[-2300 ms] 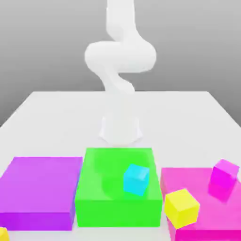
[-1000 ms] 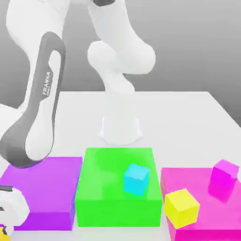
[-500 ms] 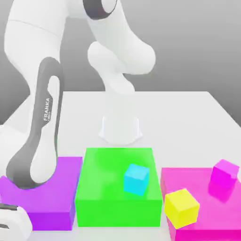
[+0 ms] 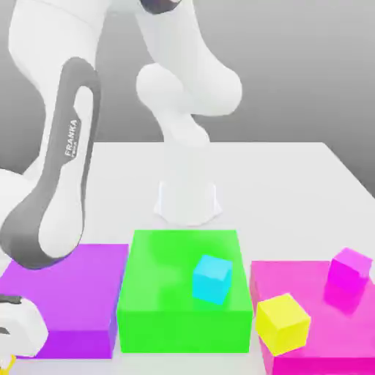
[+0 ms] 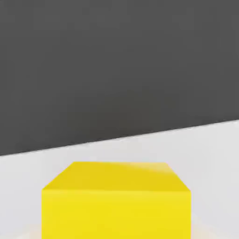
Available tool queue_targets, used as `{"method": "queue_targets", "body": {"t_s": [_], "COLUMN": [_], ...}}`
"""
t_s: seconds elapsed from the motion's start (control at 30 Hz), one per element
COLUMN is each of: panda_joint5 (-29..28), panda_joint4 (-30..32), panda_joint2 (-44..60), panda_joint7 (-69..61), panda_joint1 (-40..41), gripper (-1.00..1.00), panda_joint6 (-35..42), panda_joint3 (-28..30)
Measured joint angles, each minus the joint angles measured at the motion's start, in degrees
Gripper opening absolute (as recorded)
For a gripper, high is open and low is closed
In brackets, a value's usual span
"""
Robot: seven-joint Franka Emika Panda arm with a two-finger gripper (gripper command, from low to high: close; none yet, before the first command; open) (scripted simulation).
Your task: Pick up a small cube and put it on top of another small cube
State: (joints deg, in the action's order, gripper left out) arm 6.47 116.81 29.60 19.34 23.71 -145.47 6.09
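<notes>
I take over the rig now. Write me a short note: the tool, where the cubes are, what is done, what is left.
Tool: shut on the deep yellow cube, at the exterior view's lower left corner.
Cyan cube: sits on the green block, nothing on top of it.
Done: the grasp.
Left: lift the cube, carry it toward the exterior view's right over the cyan cube, set it down on top, open.
</notes>
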Motion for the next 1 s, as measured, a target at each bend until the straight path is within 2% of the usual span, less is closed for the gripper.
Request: {"method": "queue_targets", "body": {"t_s": [0.17,0.4,0.57,0.73,0.9,0.93,1.0], "panda_joint5": [-4.5,-9.1,-8.7,-5.5,-5.0,-5.1,-5.1], "panda_joint4": [5.9,16.4,24.0,31.6,35.9,36.3,36.3], "panda_joint2": [-8.5,-22.7,-33.0,-43.4,-39.1,-38.0,-38.0], "panda_joint7": [3.1,6.7,6.7,4.9,4.6,4.7,4.7], "panda_joint1": [-5.7,-12.9,-19.4,-23.6,-24.6,-24.7,-24.7], "gripper": [-1.00,-1.00,-1.00,-1.00,-1.00,1.00,1.00], "panda_joint6": [2.1,5.9,8.5,11.0,2.3,0.7,0.7], "panda_joint3": [-0.1,-4.3,-7.2,-9.8,-10.9,-10.9,-10.9]}}
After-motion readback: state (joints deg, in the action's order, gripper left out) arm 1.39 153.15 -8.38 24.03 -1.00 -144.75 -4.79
